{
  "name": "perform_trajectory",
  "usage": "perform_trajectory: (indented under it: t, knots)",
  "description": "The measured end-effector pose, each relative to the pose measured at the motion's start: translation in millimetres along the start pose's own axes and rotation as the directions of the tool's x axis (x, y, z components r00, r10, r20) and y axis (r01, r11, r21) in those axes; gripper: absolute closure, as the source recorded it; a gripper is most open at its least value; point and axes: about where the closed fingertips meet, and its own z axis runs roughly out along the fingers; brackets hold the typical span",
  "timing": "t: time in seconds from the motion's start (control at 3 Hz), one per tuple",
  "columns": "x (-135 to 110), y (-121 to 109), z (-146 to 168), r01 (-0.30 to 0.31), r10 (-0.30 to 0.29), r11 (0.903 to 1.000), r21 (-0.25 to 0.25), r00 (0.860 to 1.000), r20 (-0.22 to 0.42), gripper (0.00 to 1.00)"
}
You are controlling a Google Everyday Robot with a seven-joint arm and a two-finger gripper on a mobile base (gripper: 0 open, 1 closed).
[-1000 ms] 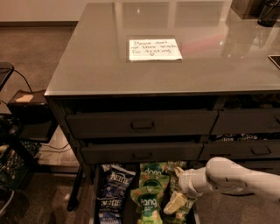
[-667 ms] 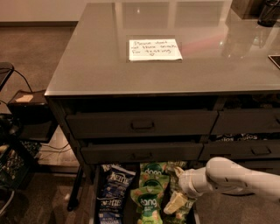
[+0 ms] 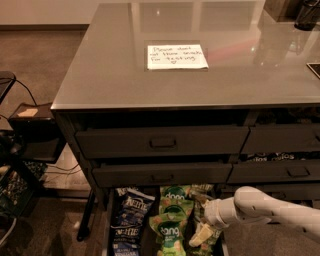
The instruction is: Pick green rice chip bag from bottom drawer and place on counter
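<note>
The bottom drawer (image 3: 109, 223) of the dark cabinet stands pulled open. It holds green rice chip bags, several from back (image 3: 173, 194) to front (image 3: 167, 231), beside blue chip bags (image 3: 131, 205). My gripper (image 3: 202, 233) reaches in from the right on a white arm (image 3: 260, 205). It sits low over the drawer's right side, just right of the front green bag. The counter (image 3: 100, 75) is a glossy grey top with a white handwritten note (image 3: 176, 56).
Two handled drawers (image 3: 162, 142) sit above the open one, with more drawers (image 3: 297, 172) to the right. A black box (image 3: 31, 125) and cables stand on the floor at the left. A dark object (image 3: 306, 15) stands on the counter's far right corner.
</note>
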Motion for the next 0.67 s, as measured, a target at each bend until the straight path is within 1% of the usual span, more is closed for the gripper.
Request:
perform_trajectory:
  t: [0.33,0.67]
  knots:
    - [15.6,-6.4,29.0,0.011,-0.010,0.9992,-0.038,0.999,0.040,0.00]
    - [21.5,-6.9,49.5,0.026,-0.021,0.9970,-0.073,0.997,0.070,0.00]
